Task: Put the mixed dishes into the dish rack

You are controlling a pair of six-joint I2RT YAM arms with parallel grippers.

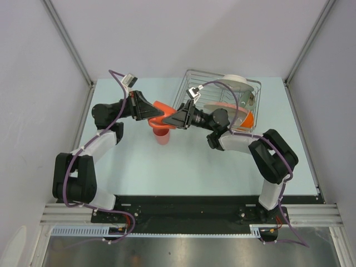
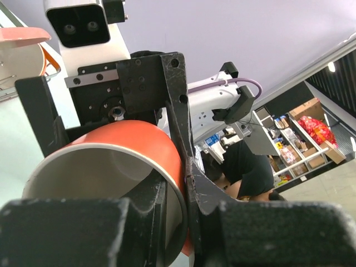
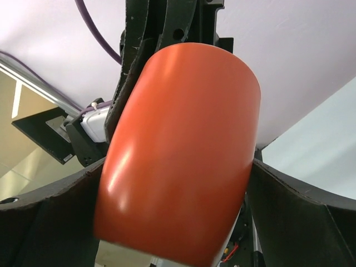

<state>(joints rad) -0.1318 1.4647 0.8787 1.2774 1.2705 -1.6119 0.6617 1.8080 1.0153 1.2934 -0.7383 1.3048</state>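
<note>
The orange mug (image 1: 163, 111) is hanging in the air just beside the left edge of the dish rack (image 1: 192, 72), clear of its wire. The left gripper (image 1: 154, 111) is clenching the mug's rim, and the right gripper (image 1: 174, 118) is holding its open fingers (image 3: 50, 222) on both sides of the body. Bare table (image 1: 194, 167) is lying open below and nearer the bases

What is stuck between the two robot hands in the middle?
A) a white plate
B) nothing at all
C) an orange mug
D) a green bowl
C: the orange mug is held up off the table between the left gripper and the right gripper, and both wrist views show its orange wall between their fingers.
</note>
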